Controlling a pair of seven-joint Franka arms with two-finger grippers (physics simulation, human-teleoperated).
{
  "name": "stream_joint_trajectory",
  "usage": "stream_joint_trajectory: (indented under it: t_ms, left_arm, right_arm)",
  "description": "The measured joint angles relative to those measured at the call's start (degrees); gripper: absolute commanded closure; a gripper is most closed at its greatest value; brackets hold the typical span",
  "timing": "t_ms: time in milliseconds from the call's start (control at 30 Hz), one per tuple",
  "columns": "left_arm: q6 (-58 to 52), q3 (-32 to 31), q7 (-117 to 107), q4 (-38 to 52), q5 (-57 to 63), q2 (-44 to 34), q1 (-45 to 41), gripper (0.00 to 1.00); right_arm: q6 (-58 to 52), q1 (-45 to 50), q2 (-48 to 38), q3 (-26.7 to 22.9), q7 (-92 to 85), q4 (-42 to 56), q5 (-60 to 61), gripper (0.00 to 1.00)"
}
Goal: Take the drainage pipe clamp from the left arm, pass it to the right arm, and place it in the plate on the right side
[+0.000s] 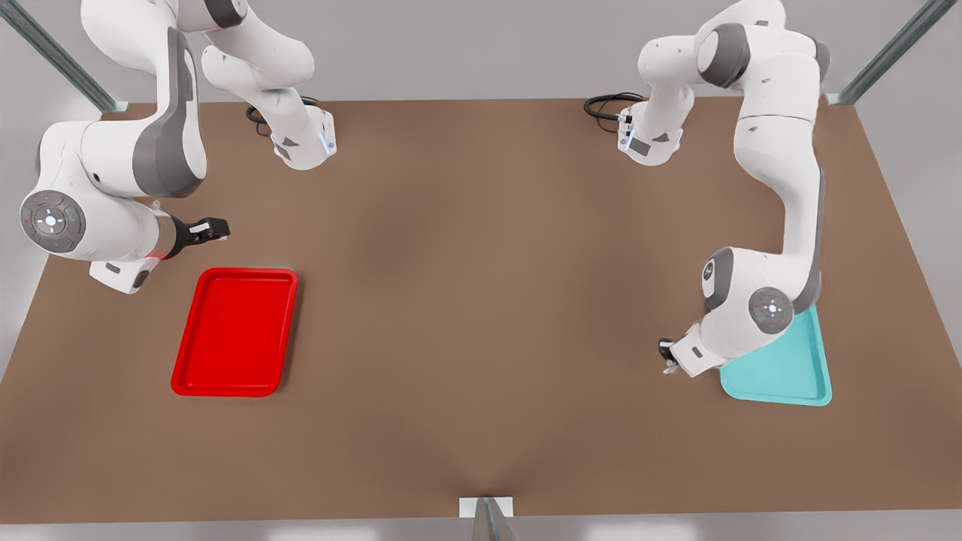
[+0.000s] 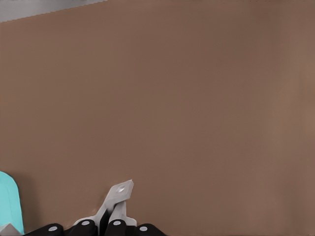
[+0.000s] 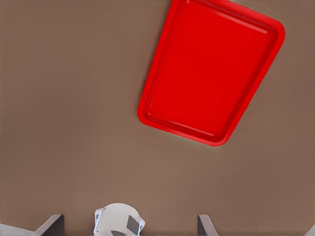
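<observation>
- While both arms lean over the brown table (image 1: 481, 315) in the front view, two trays lie well apart: the red plate (image 1: 235, 333) toward that view's left, one teal tray (image 1: 789, 372) toward its right, partly covered by the arm above it. The left gripper (image 1: 667, 359) hangs low just beside the teal tray; something small and pale sits at its tips, too tiny to name from here. The right gripper (image 1: 218, 229) is held above the table near the plate's far end, and I cannot tell its finger gap from this angle.
- From the left wrist view, the left gripper (image 2: 112, 227) is cut off by the frame, its black fingers (image 2: 116, 229) pinched narrowly on the drainage pipe clamp (image 2: 118, 196); one flat tab with a hole sticks out, the ring mostly hidden. A teal sliver (image 2: 9, 201) peeks at the edge.
- From the right wrist view, the plate (image 3: 211, 73) lies bare below, one corner cropped. Two grey fingertips (image 3: 49, 225) stand wide apart.
</observation>
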Motion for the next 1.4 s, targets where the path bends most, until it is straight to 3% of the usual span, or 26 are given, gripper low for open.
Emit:
stream_joint_trajectory:
  t_ms: [133, 233, 400, 533, 767, 967, 1167, 1300, 1400]
  left_arm:
    - [-2.8, -0.3, -15.2, 4.4, 0.0, 2.1, -12.3, 0.79]
    - [-5.5, -0.9, -27.5, 13.5, -0.1, 6.7, -18.1, 0.79]
    - [-8.0, -0.2, -50.5, 27.4, 0.1, 14.4, -24.2, 0.79]
    - [-8.6, 1.7, -69.6, 32.6, -0.1, 17.7, -27.8, 0.79]
    - [-6.4, 1.8, -99.7, 33.6, -4.9, 19.4, -27.2, 0.79]
    - [-2.9, 2.3, -117.2, 35.0, -8.1, 21.0, -27.5, 0.79]
    - [-1.2, 4.2, -127.7, 35.5, -8.5, 21.2, -29.4, 0.79]
    - [-0.3, 4.6, -132.5, 35.6, -8.6, 21.2, -29.6, 0.79]
    - [-0.4, 4.4, -135.6, 35.5, -8.7, 21.2, -29.8, 0.79]
  right_arm:
    - [0.0, 0.0, 0.0, 0.0, -0.1, 0.0, 0.0, 0.00]
    - [-0.1, -0.1, 0.1, 0.0, -0.2, -0.1, 0.0, 0.00]
    - [-0.1, -0.1, 0.2, 0.0, -0.4, -0.1, 0.1, 0.00]
    - [-0.1, 0.0, 0.4, 0.1, -0.5, -0.2, 0.1, 0.00]
    - [1.3, 2.0, 2.9, 0.5, -0.4, 0.3, 3.0, 0.00]
    - [6.3, 14.9, 13.4, 0.6, -0.2, 9.7, 8.0, 0.00]
    - [17.2, 21.3, 19.6, 0.9, 0.0, 10.5, 13.8, 0.00]
    - [27.5, 24.8, 20.5, 1.0, 0.1, 6.7, 15.5, 0.00]
    - [37.9, 26.5, 16.2, 1.2, 0.2, -3.3, 16.8, 0.00]
